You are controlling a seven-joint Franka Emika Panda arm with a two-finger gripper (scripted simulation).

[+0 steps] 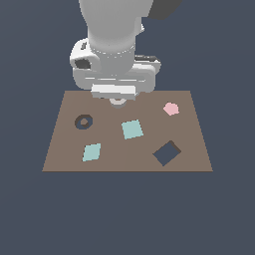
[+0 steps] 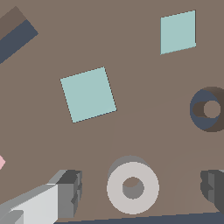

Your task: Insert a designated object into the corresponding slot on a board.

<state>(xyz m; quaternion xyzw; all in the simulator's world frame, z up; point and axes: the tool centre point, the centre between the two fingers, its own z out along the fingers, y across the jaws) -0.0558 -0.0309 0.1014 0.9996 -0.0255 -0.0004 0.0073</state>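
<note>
From the exterior view the arm hides the fingers [image 1: 117, 101] over the board [image 1: 64, 149]; only a pale ring [image 1: 118, 101] peeks out.

The wrist view shows them spread wide, empty, the ring between them. Closing off-centre could nudge it away from the ring slot [image 2: 209, 109].

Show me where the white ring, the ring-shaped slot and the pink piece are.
White ring [image 2: 132, 188]: wrist view, on its flat top face beside the hole.
Ring-shaped slot [image 1: 83, 121]: exterior view, on its dark recess.
Pink piece [image 1: 171, 108]: exterior view, at the middle of its top face.
</note>
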